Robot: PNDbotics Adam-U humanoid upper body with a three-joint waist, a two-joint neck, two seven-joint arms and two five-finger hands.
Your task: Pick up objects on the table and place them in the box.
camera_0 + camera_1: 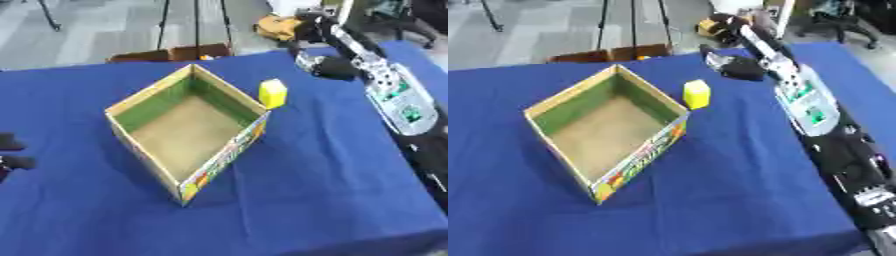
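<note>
While box point(188, 131) sitting empty mid-frame: right hand point(730, 64) hovering upper right, fingers open; reaching step. Next: close on yellow block point(272, 93).

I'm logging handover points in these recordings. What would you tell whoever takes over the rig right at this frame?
Right hand: stretched out over the far right of the table, beyond the yellow block; it holds nothing that I can see, and its fingers are open.
Left hand: only dark fingers at the left edge, idle, state unclear.
Box: open, mid-table, nothing visible inside.
Yellow block: standing on the blue table just outside the box's far right wall.
Done: nothing in the box yet.
Left: pick up the block and place it in the box; the right hand looks nearest.
</note>
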